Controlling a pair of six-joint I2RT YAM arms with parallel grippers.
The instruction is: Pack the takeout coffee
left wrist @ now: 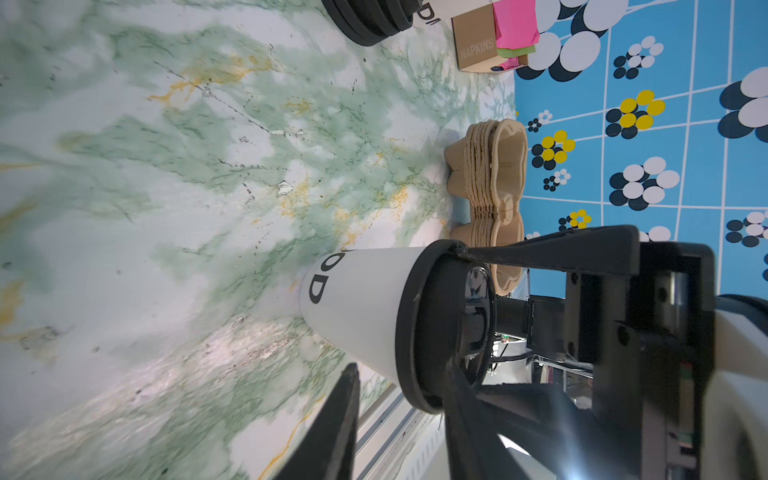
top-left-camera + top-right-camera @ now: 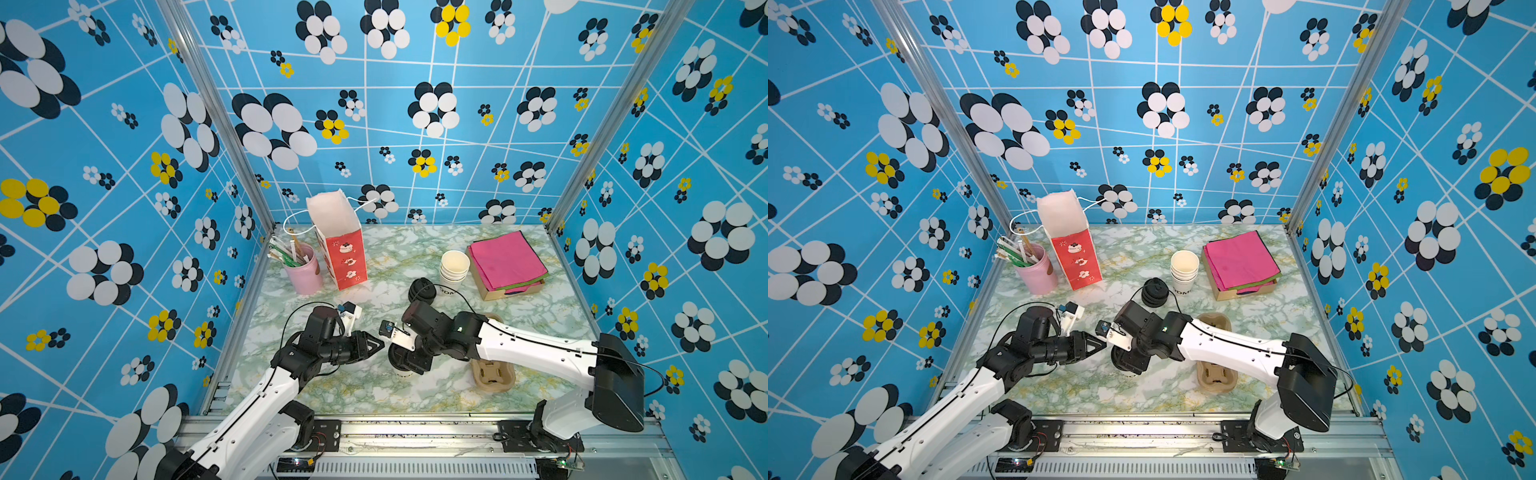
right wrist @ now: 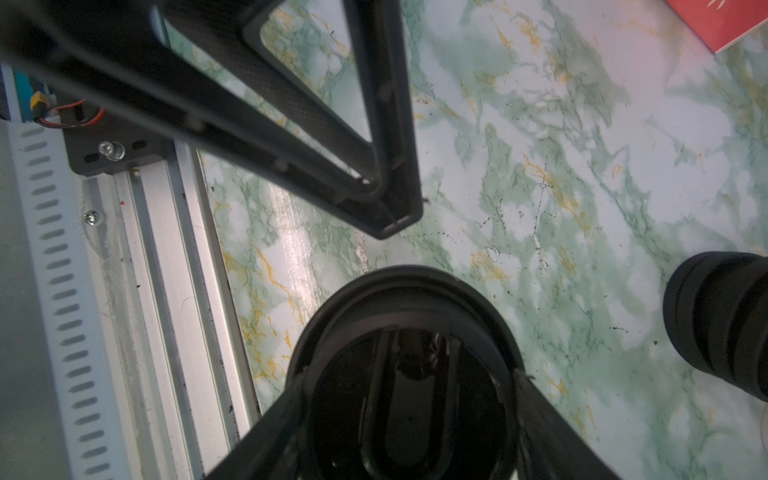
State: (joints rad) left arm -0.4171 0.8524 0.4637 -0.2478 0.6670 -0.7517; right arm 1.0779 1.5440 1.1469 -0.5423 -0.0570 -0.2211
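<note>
The takeout coffee (image 1: pixel 357 307), a white paper cup with dark lettering and a black lid (image 3: pixel 407 299), stands upright near the table's front middle. In both top views it is mostly hidden under my right gripper (image 2: pixel 409 361), with only the left part of its lid and its lower edge (image 2: pixel 1127 372) showing. My right gripper (image 3: pixel 409 386) comes down from above, and its fingers (image 1: pixel 540 253) press the lid's rim from two sides. My left gripper (image 2: pixel 376 345) lies level just left of the cup. Its narrow gap holds nothing, and its tips (image 3: pixel 395 220) stop short of the lid.
A red and white paper bag (image 2: pixel 338 249) stands open at the back left beside a pink pot of utensils (image 2: pixel 301 270). Behind the cup are stacked black lids (image 2: pixel 422 289), stacked lidless cups (image 2: pixel 454 266) and a napkin box (image 2: pixel 507 262). Cardboard cup carriers (image 2: pixel 492 376) lie under the right arm.
</note>
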